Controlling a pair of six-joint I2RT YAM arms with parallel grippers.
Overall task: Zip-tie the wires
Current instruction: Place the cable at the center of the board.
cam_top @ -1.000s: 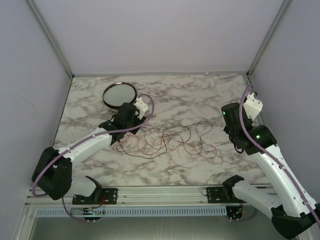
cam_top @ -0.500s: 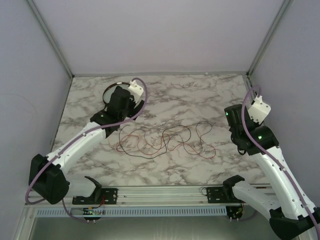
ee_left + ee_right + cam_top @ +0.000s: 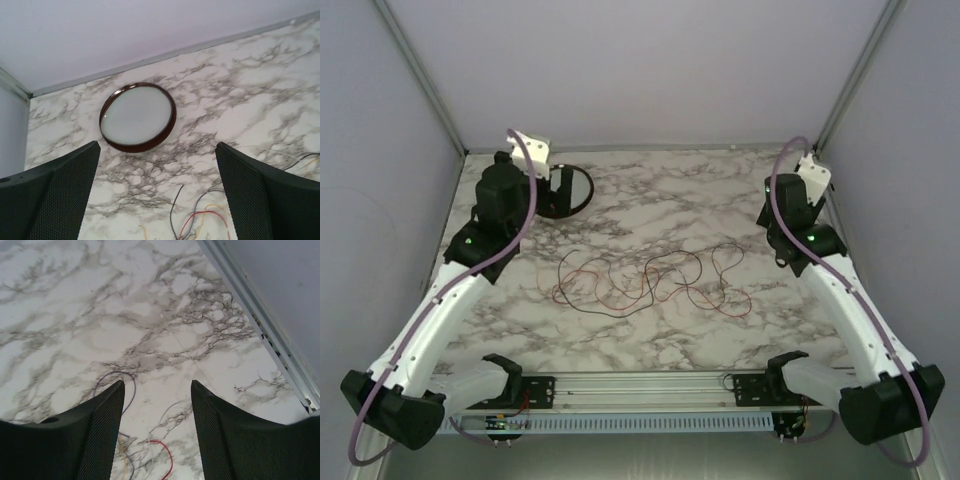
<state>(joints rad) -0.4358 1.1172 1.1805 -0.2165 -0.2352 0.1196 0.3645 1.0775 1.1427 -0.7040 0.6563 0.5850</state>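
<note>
The left gripper (image 3: 156, 146) has its two dark mesh-textured fingers (image 3: 55, 195) spread wide apart with nothing between them. It hangs above the far left part of the white, grey-veined marble-pattern tabletop (image 3: 720, 205). Just past its fingertips in the left wrist view lies a round, shallow dish with a dark brown rim and a pale centre (image 3: 137, 117), flat on the table near the back wall. In the top view the gripper body covers the dish's left edge.

The right gripper (image 3: 157, 385) also has its jaws parted, less widely, and empty. It is raised over the far right side of the table, close to the metal frame rail (image 3: 260, 320) along that edge.

The wires (image 3: 650, 278), a loose tangle of very thin red and dark strands curling in loops, lie flat in the middle of the table, between the two arms and apart from both grippers. Parts of them show in the lower part of each wrist view, between and beside the fingers. The dish sits apart from them, towards the far left.
</note>
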